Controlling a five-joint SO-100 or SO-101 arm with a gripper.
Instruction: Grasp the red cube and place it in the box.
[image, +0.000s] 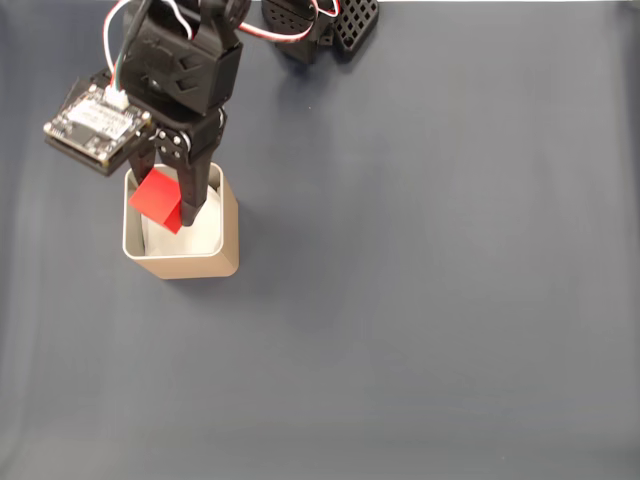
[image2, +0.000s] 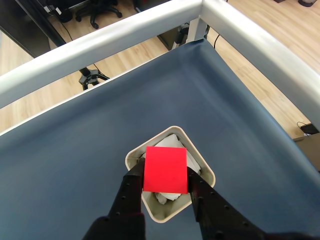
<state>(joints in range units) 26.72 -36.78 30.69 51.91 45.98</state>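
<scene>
Directly above the mouth of the box (image: 228, 225), the red cube (image: 158, 199) is held between the two black fingers of the gripper (image: 165, 205), which press against its opposite sides. In the wrist view the red cube (image2: 165, 169) covers the middle of the box opening, with the gripper (image2: 165, 175) fingers reaching in from below; whether the cube touches the white paper lining (image2: 168, 196) cannot be told. The box (image2: 170, 131), tan with a thin pale rim, stands on the dark blue table cover (image: 430, 300). Beside the box, to its upper left in the fixed view, a circuit board (image: 96, 122) projects from the arm.
</scene>
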